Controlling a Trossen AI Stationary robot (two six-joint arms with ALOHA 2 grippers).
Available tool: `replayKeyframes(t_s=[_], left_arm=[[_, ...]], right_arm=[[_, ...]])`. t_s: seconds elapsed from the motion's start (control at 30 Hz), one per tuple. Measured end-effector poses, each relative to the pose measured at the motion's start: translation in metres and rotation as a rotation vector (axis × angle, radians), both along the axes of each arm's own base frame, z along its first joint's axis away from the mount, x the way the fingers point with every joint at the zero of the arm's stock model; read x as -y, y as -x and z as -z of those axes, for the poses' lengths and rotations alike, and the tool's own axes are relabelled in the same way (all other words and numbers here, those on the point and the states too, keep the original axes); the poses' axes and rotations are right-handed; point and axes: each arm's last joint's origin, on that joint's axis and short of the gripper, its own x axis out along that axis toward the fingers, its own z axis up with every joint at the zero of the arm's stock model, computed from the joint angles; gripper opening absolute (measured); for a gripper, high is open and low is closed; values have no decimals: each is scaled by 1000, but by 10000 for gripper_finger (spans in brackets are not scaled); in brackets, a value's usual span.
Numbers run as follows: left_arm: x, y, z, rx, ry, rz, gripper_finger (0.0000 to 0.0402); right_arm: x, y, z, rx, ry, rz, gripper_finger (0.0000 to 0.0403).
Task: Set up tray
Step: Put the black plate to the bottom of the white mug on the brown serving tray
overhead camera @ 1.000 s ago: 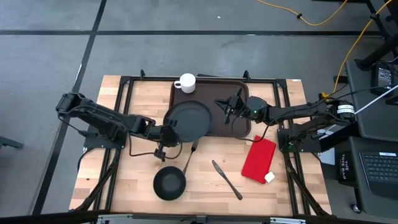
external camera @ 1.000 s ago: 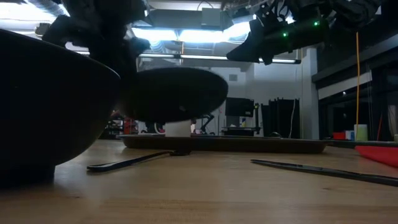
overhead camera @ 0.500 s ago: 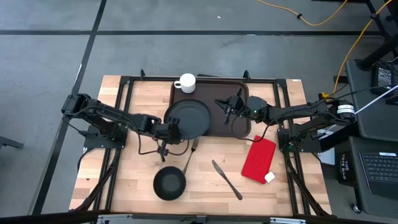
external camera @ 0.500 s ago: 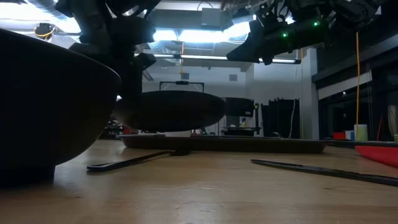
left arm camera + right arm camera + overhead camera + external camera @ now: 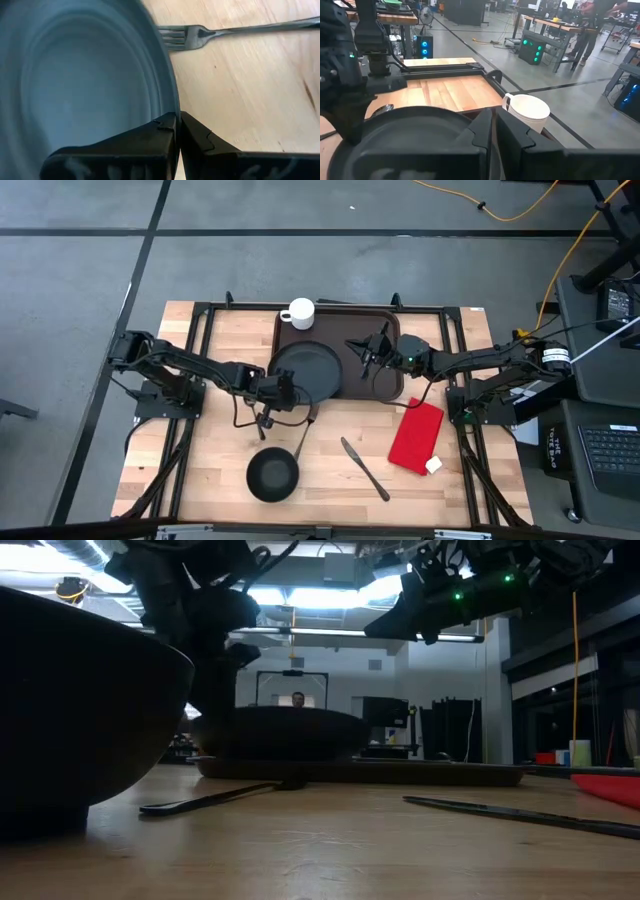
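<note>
The dark brown tray (image 5: 385,330) sits at the far middle of the table, with a white mug (image 5: 298,312) standing in its far left corner. A round black plate (image 5: 308,368) lies level and low over the tray's left part, overlapping the left rim. My left gripper (image 5: 281,389) is at the plate's near left edge, shut on it. My right gripper (image 5: 363,352) hovers shut above the tray's middle, touching nothing; its wrist view shows the mug (image 5: 527,112) and the plate (image 5: 395,142) ahead. My left gripper pinches the black plate's rim (image 5: 171,97) at its near left edge between the two fingers (image 5: 155,131). It comes in steeply from above, from the table's left. The plate sits level and low on the tray (image 5: 430,772); whether it bears fully on it I cannot tell.
On the bare wood near the tray lie a fork (image 5: 305,425), a black bowl (image 5: 272,475), a knife (image 5: 365,468) and a red napkin (image 5: 417,435). The fork's tines (image 5: 172,36) lie close beside the plate's rim. A black frame edges the table.
My left gripper has moved toward the table's right and down, carrying the plate. The plate was lifted and tilted a second ago; it has come level and sunk onto the tray's left part. The right arm has kept still.
</note>
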Motion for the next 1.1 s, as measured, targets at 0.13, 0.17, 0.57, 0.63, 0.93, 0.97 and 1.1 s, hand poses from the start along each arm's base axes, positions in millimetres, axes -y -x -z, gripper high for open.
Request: replayKeyframes(t_s=[0.13, 0.17, 0.57, 0.63, 0.93, 0.97, 1.1], left_arm=[[-1, -2, 6, -23, -18, 25, 2], [-1, -2, 6, -24, -18, 23, 2], [-20, -3, 7, -26, 8, -4, 2], [-23, -4, 7, -19, 9, -14, 2], [-26, -7, 5, 18, 1, -13, 19], [-26, -7, 5, 18, -1, -11, 20], [-26, -7, 5, 16, 0, -12, 20]], right_arm=[[0, 0, 0, 0, 0, 0, 30], [0, 0, 0, 0, 0, 0, 30], [0, 0, 0, 0, 0, 0, 30], [0, 0, 0, 0, 0, 0, 30], [0, 0, 0, -1, 0, 0, 30], [0, 0, 0, -1, 0, 0, 30], [0, 0, 0, -1, 0, 0, 30]])
